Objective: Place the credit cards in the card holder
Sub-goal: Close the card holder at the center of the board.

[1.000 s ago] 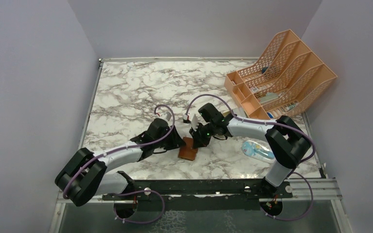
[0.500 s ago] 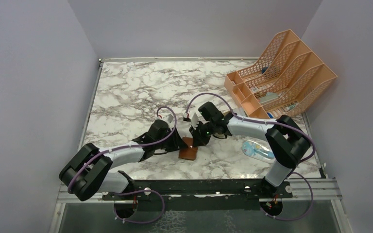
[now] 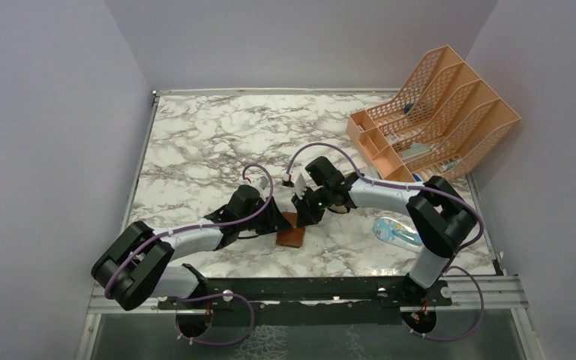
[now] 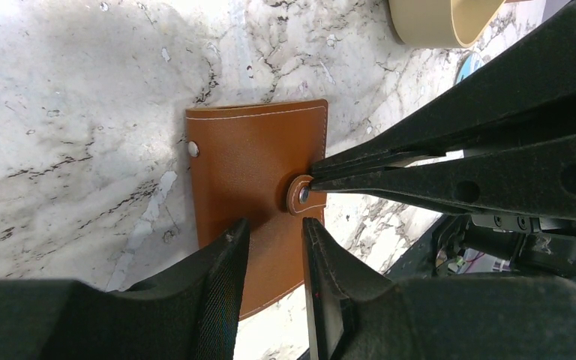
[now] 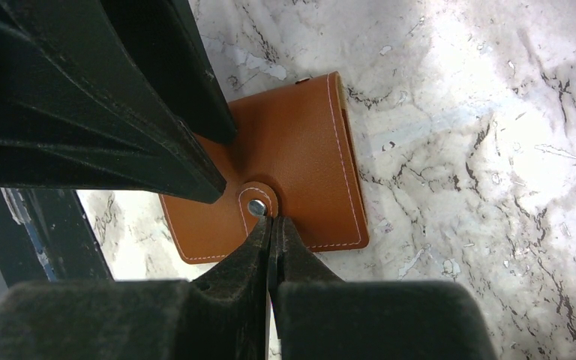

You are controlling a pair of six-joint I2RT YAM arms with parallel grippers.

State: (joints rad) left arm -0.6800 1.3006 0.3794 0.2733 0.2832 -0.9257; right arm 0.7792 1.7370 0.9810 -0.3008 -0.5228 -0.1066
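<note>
Top view: card holder (image 3: pixel 291 237) lies flat on the marble table (image 3: pixel 195 142), near the front edge, between the two arms. left gripper (image 3: pixel 276 223) is at its left edge, right gripper (image 3: pixel 302 219) at its far edge, both low over it. Orange file rack (image 3: pixel 435 112) sits at the far right. A blue-and-clear packet (image 3: pixel 397 232) lies right of the holder, well apart from it.

Left wrist: the holder is folded closed, brown face up, with a metal stud (image 4: pixel 193 149) near one corner. The left fingers (image 4: pixel 221 292) are a narrow gap apart, with leather showing between the tips. The tips are over the holder's face, not clamped on anything. Can't tell if they touch it. The right gripper's fingers come in from the right and converge on the round snap tab (image 4: pixel 298 195). The rim of a tan tray (image 4: pixel 439 22) shows at the top.

Right wrist: the right fingers (image 5: pixel 251 255) are pinched nearly together, with the tips nipping the edge of the snap tab. The holder is flat on the marble, stitched edge to the right. The left gripper's black fingers cover the holder's upper-left part.
</note>
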